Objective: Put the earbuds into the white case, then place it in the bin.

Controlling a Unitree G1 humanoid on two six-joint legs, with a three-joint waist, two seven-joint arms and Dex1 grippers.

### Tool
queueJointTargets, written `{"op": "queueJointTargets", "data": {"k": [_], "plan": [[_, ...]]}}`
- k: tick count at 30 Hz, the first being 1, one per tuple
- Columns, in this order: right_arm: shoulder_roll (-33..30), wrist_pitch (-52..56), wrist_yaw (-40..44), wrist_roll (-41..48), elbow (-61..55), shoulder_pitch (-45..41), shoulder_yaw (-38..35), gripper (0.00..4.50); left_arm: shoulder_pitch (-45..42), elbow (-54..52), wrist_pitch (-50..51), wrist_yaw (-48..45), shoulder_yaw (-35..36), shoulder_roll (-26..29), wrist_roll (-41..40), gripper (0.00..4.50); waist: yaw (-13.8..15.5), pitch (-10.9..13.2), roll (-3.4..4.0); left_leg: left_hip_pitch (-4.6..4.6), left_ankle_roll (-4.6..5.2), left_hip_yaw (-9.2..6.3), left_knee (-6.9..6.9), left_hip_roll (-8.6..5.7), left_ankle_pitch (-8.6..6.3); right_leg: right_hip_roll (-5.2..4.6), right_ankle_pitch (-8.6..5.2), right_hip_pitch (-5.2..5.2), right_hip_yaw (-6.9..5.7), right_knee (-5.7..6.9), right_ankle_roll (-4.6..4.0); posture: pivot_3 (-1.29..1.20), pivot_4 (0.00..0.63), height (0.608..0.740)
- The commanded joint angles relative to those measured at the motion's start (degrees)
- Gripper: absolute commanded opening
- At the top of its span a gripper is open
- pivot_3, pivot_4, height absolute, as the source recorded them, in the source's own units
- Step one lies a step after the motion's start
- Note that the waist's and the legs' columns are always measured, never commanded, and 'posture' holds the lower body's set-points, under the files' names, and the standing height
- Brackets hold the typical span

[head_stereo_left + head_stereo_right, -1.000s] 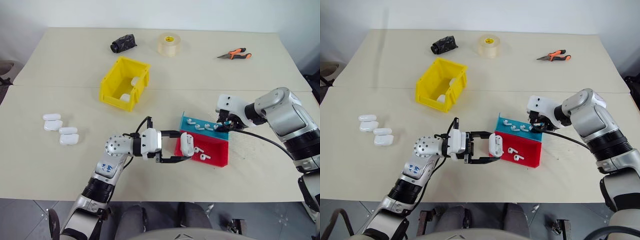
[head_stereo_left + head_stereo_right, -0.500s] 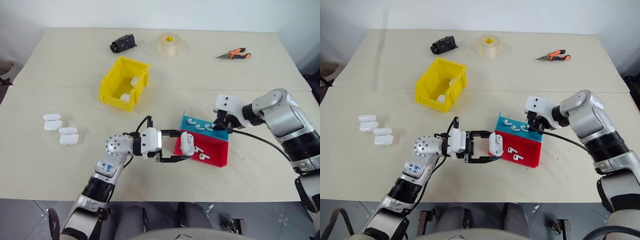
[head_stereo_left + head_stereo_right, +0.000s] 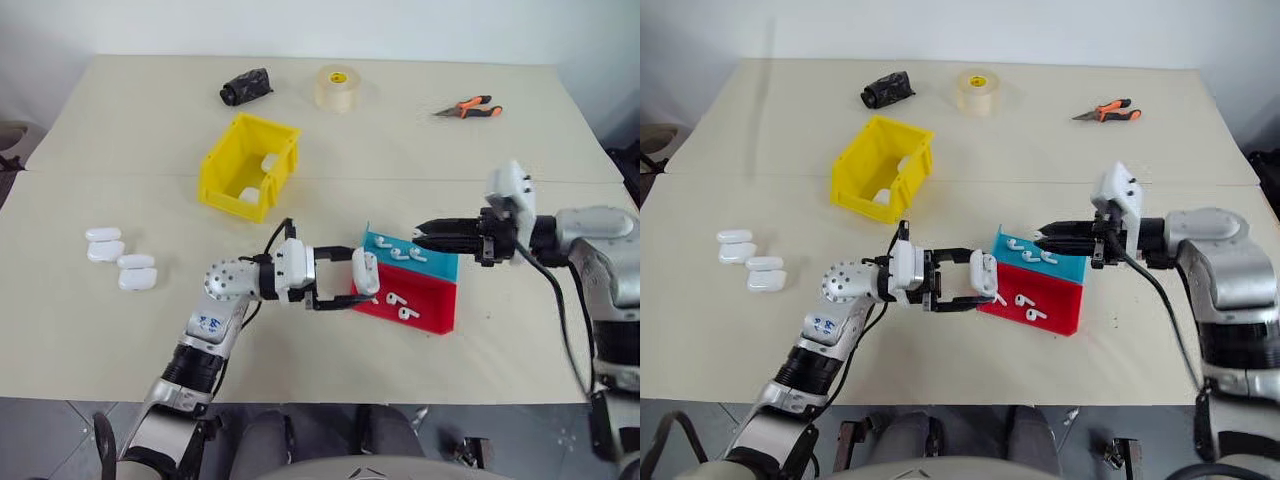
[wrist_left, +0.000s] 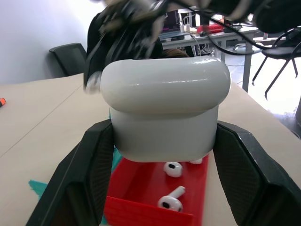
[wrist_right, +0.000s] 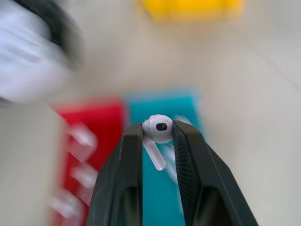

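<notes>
Two black claws meet mid-frame: the left gripper clamps a smooth, rounded white case above the red-and-blue tray; the right gripper pinches one glossy earbud. Upper left sits the boxy yellow bin.

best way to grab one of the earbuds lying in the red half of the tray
Probably pinch the rounded head of an earbud from straight above. It lies flat on the tray floor, the walls block a side approach, and the right gripper holds its earbud by the head.
</notes>
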Motion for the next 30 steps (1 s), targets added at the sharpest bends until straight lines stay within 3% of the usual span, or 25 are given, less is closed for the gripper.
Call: {"op": "queueJointTargets", "data": {"k": [1, 4, 10, 16, 30], "plan": [[3.1, 4.8, -6.0, 10.1, -9.4, 3.9, -6.6, 0.74, -1.7, 0.9, 0.2, -0.3, 1.2, -0.9, -2.0, 2.78, 0.0, 0.0, 0.00, 0.00, 0.00, 0.00, 0.00, 0.00, 0.00, 0.00, 0.00, 0.00, 0.00, 0.01, 0.00, 0.00, 0.150, 0.740], [10.7, 8.2, -15.0, 21.0, -15.7, 7.5, -10.8, 0.74, -3.8, 2.9, 0.7, -0.1, 2.2, -2.0, -2.8, 2.78, 0.0, 0.0, -0.01, 0.01, 0.00, -0.03, 0.00, 0.00, 0.00, 0.01, 0.00, 0.01, -0.01, 0.03, 0.00, 0.00, 0.150, 0.740], [17.8, 8.9, -25.8, 30.1, -22.6, 13.1, -9.8, 0.74, -6.0, 4.1, 2.7, 0.5, 3.7, -3.9, -4.5, 2.78, 0.1, 0.0, 0.00, 0.01, 0.00, -0.06, -0.01, -0.04, 0.00, 0.00, 0.00, 0.02, 0.00, 0.02, 0.00, 0.00, 0.150, 0.740], [21.7, 2.9, -29.5, 27.7, -23.5, 17.6, -6.4, 0.74, -6.5, 3.2, 4.7, 0.2, 4.1, -4.7, -5.5, 2.78, -0.1, 0.0, 0.00, 0.05, 0.00, -0.02, -0.06, -0.04, 0.00, 0.01, 0.00, 0.01, 0.02, 0.02, 0.00, 0.00, 0.150, 0.740], [22.7, -5.0, -29.8, 24.1, -21.0, 20.6, -1.2, 0.74, -6.8, 2.2, 6.0, 0.1, 4.1, -5.3, -5.4, 2.78, -0.1, 0.0, 0.00, 0.05, 0.00, -0.02, -0.05, -0.05, 0.00, 0.01, 0.00, 0.01, 0.02, 0.01, 0.00, 0.00, 0.150, 0.740]]}}
